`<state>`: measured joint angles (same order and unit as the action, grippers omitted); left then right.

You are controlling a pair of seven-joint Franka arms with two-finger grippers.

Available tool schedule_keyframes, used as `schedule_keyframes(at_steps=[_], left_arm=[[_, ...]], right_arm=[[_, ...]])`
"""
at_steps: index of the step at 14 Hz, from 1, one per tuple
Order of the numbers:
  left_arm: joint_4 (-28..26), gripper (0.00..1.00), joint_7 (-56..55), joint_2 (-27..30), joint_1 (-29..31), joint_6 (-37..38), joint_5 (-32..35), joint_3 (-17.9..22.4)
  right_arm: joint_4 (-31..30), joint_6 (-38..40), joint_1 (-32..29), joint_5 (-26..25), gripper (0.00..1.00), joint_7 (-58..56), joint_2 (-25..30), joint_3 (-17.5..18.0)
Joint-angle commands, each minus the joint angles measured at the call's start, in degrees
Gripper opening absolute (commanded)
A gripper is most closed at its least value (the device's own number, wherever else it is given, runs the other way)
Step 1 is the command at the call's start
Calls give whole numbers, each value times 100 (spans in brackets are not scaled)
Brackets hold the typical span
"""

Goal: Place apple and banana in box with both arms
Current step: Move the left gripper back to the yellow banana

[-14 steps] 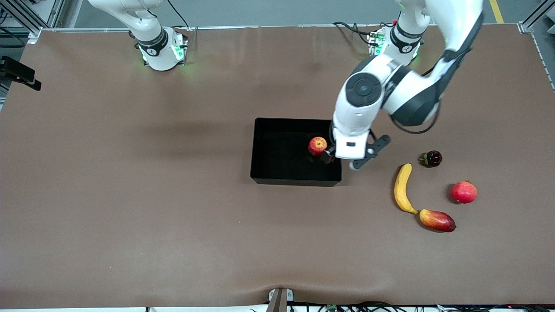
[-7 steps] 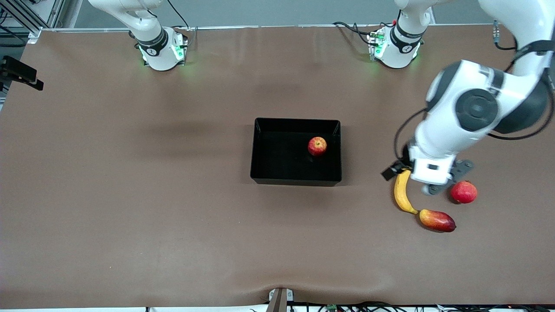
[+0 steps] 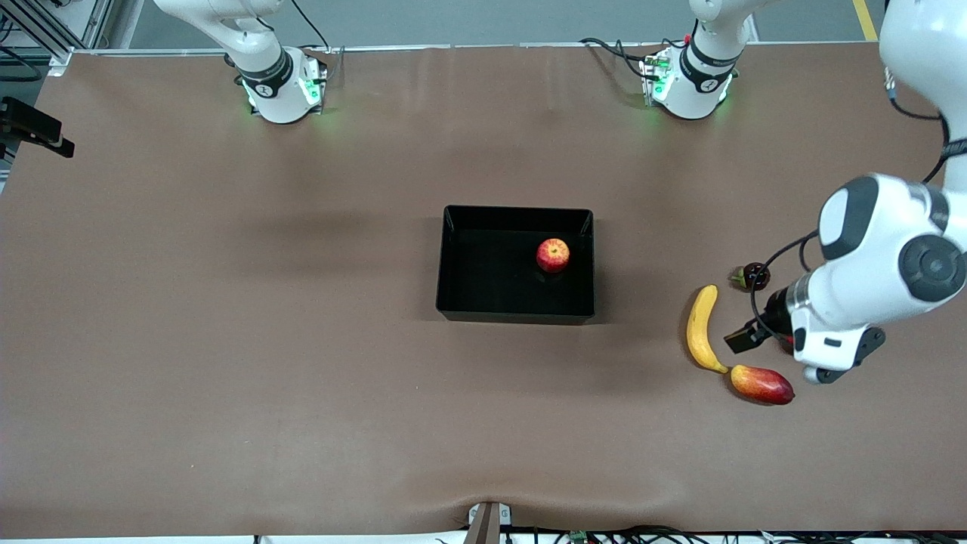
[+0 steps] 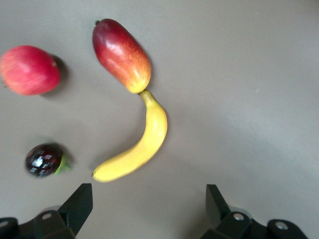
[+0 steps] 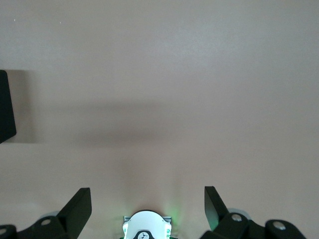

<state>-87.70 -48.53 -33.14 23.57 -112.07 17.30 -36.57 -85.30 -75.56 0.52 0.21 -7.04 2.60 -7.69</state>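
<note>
At the left arm's end of the table, the banana step is in hand while the apple is done.

The small round red apple with yellowish patches (image 3: pixel 553 255) already lies inside the shallow glossy black plastic box (image 3: pixel 453 261), in its part toward the left arm's end. The long curved yellow banana (image 3: pixel 701 329) lies on the brown table (image 3: pixel 302 340), its tip touching the oblong red-yellow mango (image 3: pixel 761 384). The left gripper (image 4: pixel 147 201) hangs over the fruits with its fingers wide apart and holds nothing. The right gripper (image 5: pixel 147 201) waits above bare table, also spread and empty. I judge the next move needs the left gripper to come over the banana's middle, turn its fingers across the curve and descend, avoiding the mango, the round red fruit (image 4: pixel 29 69) and the small dark glossy fruit (image 3: pixel 753 276).
</note>
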Motion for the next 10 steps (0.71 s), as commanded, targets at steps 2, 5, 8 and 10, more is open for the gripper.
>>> schedule_keyframes(at_steps=[2, 5, 8, 10], left_arm=[[-263, 100, 19, -587, 121, -665, 660, 9], [-686, 100, 343, -843, 43, -887, 1019, 18], [-844, 100, 1439, -843, 95, -887, 1171, 9], [-871, 100, 1759, -948, 69, -913, 1171, 9]], right_arm=[[-31, 15, -113, 111, 100, 54, 74, 57], [-31, 24, -113, 111, 100, 54, 74, 57], [-31, 24, -113, 111, 100, 54, 74, 57], [-31, 42, -104, 111, 100, 54, 74, 57]])
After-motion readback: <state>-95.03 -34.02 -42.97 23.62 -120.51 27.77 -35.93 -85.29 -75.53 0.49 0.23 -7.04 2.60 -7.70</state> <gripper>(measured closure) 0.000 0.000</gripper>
